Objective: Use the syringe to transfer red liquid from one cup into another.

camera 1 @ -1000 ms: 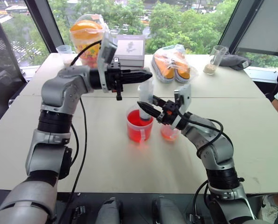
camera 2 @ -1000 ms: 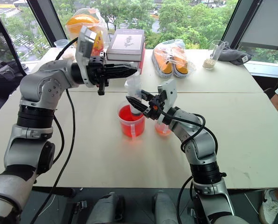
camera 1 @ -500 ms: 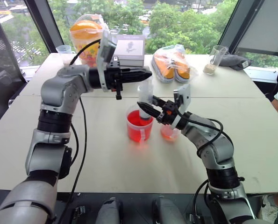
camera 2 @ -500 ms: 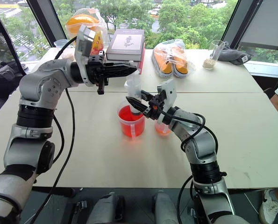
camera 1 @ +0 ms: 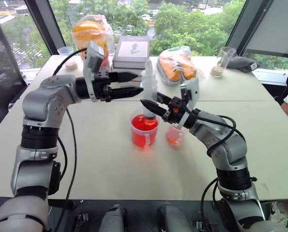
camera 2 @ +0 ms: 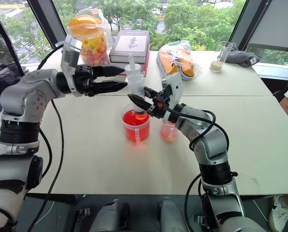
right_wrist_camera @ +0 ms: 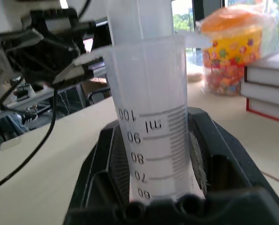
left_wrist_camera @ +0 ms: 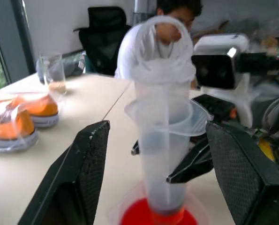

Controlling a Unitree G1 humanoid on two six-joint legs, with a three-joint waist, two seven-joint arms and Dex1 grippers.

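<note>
While your right gripper (camera 2: 136,100) stays clamped on the barrel of the syringe (camera 2: 134,89), the syringe stands upright with its tip down in the bright red cup (camera 2: 135,124) at mid-desk (camera 2: 85,154). Your left gripper (camera 2: 115,79) has let go since a second ago: its fingers now stand spread, level, just beside the plunger top without touching it. Note the smaller pinkish-orange cup (camera 2: 168,131) just beside the red one, under your right arm; books (camera 2: 131,46) and bagged shoes (camera 2: 178,59) lie at the far edge.
</note>
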